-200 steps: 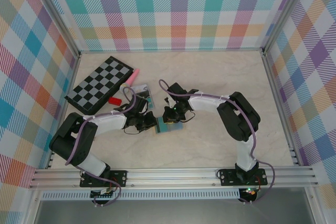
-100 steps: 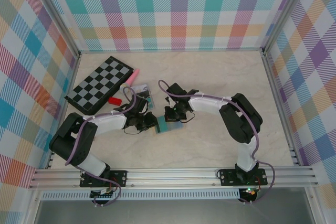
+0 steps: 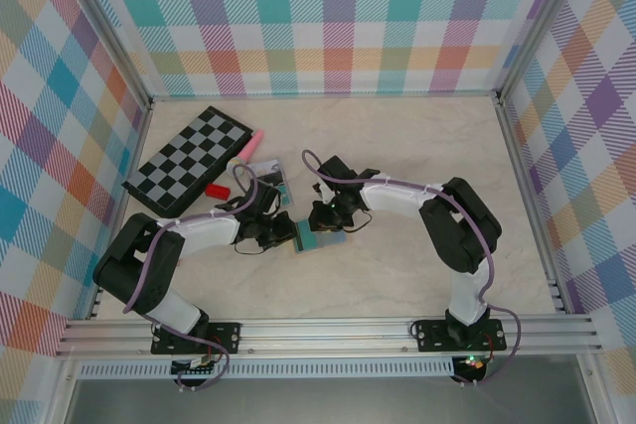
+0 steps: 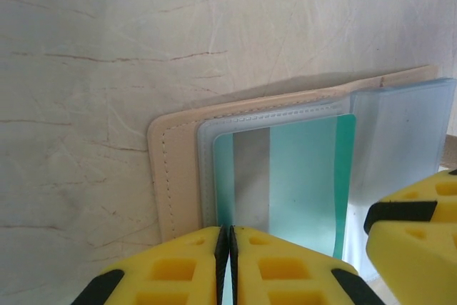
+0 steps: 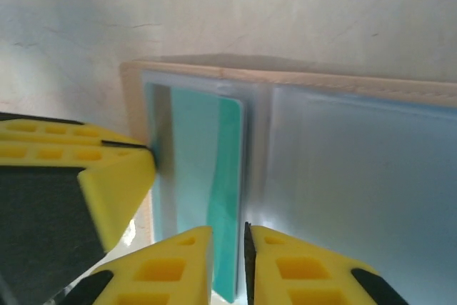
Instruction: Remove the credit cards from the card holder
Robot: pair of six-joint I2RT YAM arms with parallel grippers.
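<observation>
Card holder (image 4: 175, 176): clamped at near edge by left gripper (image 4: 227, 237), jaws pressed together. Saw jaws of right gripper (image 5: 230, 235) almost together at end of teal card (image 4: 307, 176); could not tell if gripping. Found holder lying open, flat on table (image 4: 107, 48). Judged 1 card visible, sleeved; 0 out yet.

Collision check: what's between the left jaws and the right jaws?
The teal card, tucked in the open card holder. Both wrist views show it between the left gripper and right gripper.
</observation>
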